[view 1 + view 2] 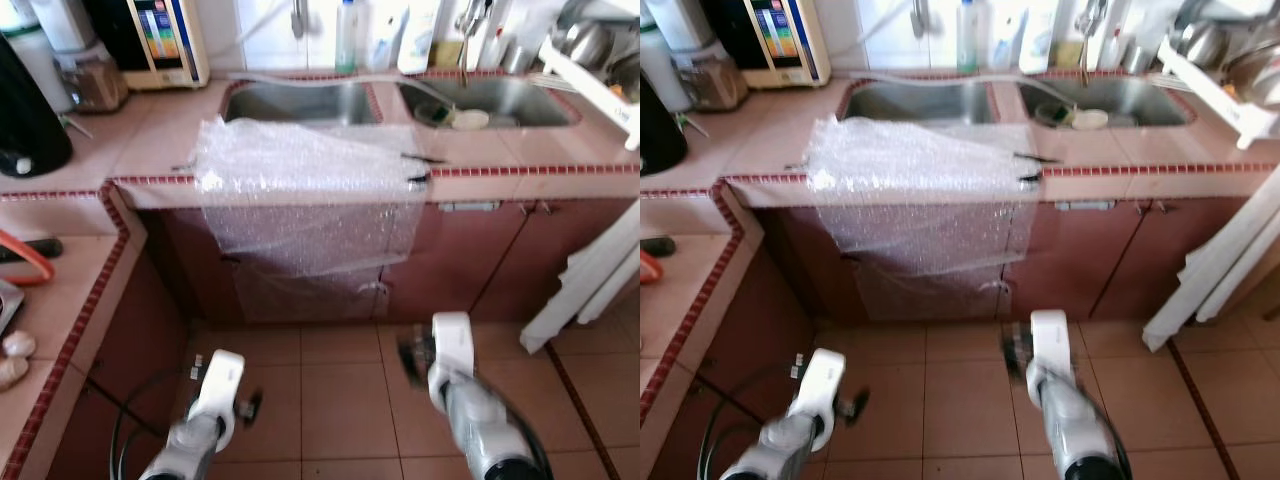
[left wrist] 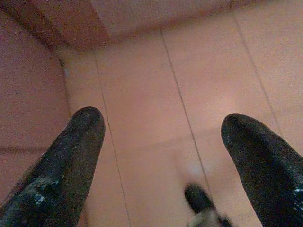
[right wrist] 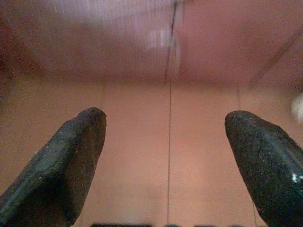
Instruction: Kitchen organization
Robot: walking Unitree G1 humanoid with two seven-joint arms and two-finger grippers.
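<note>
Left eye view: a sheet of bubble wrap [image 1: 300,195] lies on the tiled counter [image 1: 150,130] in front of the double sink [image 1: 300,102] and hangs down over the red cabinet doors [image 1: 470,260] (its lower edge ends close to the floor). Both arms hang low over the tiled floor [image 1: 340,390]. The left gripper [image 2: 161,127] has its fingers spread wide with nothing between them; the right gripper [image 3: 165,127] is likewise spread and empty, pointing toward the cabinet base.
</note>
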